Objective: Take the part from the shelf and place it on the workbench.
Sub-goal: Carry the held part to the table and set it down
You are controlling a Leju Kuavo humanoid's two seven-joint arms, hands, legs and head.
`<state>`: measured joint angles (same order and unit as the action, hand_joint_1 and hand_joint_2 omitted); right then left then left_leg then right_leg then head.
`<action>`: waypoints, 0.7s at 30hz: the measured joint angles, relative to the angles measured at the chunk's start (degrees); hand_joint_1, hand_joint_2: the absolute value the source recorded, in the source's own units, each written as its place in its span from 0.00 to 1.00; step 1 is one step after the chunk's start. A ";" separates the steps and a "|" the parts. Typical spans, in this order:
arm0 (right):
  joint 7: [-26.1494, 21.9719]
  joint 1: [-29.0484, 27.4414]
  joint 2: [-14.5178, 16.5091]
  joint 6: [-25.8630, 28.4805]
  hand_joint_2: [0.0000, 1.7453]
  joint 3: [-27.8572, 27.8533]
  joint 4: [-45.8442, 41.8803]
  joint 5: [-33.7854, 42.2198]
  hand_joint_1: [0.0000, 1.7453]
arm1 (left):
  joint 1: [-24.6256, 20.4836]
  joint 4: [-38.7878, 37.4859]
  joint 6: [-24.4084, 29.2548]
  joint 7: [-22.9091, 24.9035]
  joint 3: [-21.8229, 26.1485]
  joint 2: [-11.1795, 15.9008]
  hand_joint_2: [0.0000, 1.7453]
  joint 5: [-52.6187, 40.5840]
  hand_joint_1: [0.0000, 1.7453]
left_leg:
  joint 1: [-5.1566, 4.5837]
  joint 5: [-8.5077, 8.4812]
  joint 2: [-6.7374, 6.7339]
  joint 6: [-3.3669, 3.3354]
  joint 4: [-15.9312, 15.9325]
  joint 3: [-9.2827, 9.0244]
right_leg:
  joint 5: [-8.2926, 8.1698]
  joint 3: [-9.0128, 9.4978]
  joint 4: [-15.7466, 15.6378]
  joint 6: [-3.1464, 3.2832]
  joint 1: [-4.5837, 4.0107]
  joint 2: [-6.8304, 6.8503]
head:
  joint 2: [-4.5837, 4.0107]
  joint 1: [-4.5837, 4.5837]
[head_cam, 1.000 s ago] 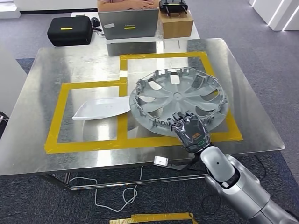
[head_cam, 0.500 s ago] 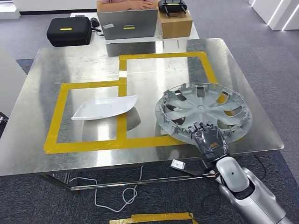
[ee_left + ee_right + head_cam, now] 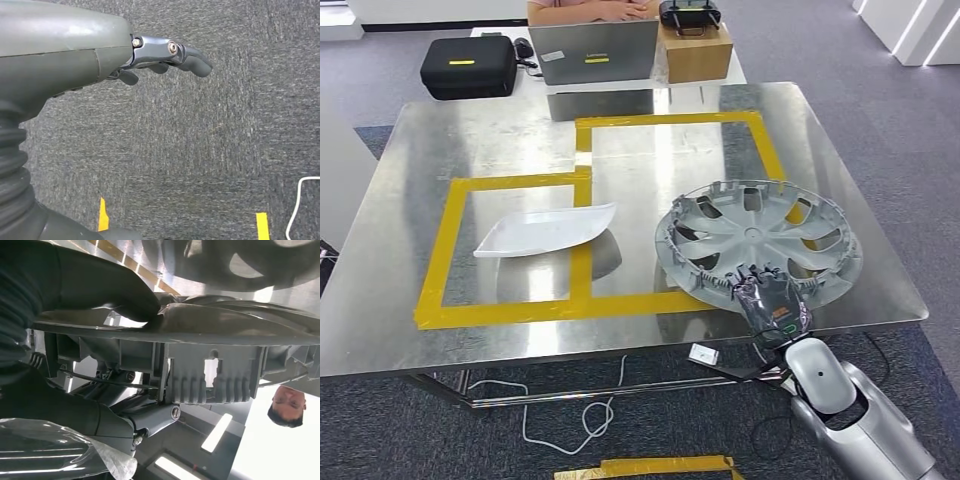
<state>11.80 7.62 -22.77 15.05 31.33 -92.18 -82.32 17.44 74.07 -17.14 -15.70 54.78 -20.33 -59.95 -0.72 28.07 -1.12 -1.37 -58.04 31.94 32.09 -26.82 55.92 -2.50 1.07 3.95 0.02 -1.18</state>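
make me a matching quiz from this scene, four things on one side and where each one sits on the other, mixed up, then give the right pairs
Things:
1. hubcap
2. white tray
3. laptop
4. left hand

Places:
A. inside the left taped rectangle on the workbench
B. hanging over grey carpet
C. on the far table, beside a cardboard box
D. at the workbench's near right corner, held at its rim by the right hand

Pairs: 1-D, 2-A, 3-C, 4-B

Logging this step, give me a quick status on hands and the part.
Right hand grips the hubcap by its near rim, over the table's right side. Left hand holds nothing. White tray lies apart, in the left taped box.
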 joint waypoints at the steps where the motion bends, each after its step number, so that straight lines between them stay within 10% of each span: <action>1: -0.03 0.04 0.00 0.02 0.00 0.02 -0.01 -0.02 0.00 | 0.00 0.00 0.00 0.20 -0.04 0.00 1.00 -0.05 0.00 | 0.00 0.00 0.00 0.00 0.00 0.00 | 0.00 0.00 0.00 0.00 0.00 0.00 | 0.00 0.00; 11: -0.32 0.22 0.02 0.13 0.00 0.68 -0.19 0.07 0.00 | 0.03 0.00 0.00 1.08 -0.39 0.00 1.00 -0.19 0.00 | 0.00 0.00 0.00 0.00 0.00 -0.02 | 0.00 0.03 0.00 0.00 0.00 0.00 | 0.00 0.01; 15: -0.43 0.28 0.02 0.42 0.00 1.05 -0.40 0.20 0.00 | 0.03 0.00 -0.09 1.82 -0.45 0.00 0.00 0.06 0.00 | 0.00 0.00 0.00 0.00 0.00 -0.02 | 0.00 0.04 0.00 0.00 0.00 0.00 | 0.00 0.00; 21: -0.59 0.44 0.02 0.63 0.00 1.36 -0.51 0.45 0.00 | 0.06 0.00 0.00 2.87 -0.45 0.00 0.00 -0.85 0.00 | 0.00 0.00 0.00 0.00 0.00 -0.03 | 0.00 0.05 0.00 0.00 0.00 0.01 | 0.00 0.00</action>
<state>11.22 8.06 -22.75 15.69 32.69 -92.68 -81.86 17.50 74.07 -17.14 -12.83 54.34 -20.33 -60.80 -0.72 28.07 -1.12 -1.37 -58.05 31.91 32.09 -26.77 55.92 -2.50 1.07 3.95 0.02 -1.18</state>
